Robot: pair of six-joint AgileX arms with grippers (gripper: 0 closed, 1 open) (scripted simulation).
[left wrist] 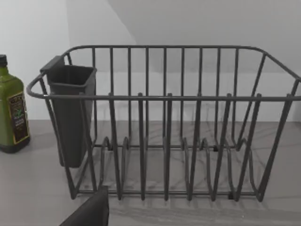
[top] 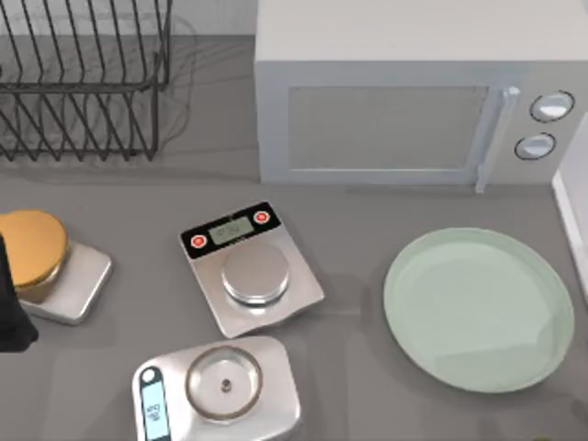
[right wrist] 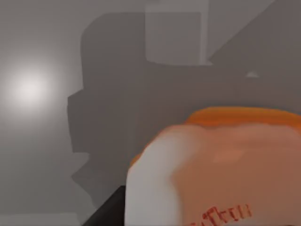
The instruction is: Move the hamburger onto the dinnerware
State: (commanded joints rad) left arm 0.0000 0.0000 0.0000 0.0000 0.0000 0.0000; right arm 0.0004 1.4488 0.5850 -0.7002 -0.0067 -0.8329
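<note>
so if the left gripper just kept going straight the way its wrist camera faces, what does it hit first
Most likely the dish rack: its wire front stands squarely ahead in the left wrist view, with bare table before it. The olive oil bottle stands off to the side. Depth is hard to judge.

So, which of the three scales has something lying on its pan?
The scale at the table's left edge: a golden-brown domed disc covers its pan. The middle scale and the glass-topped scale carry nothing.
</note>
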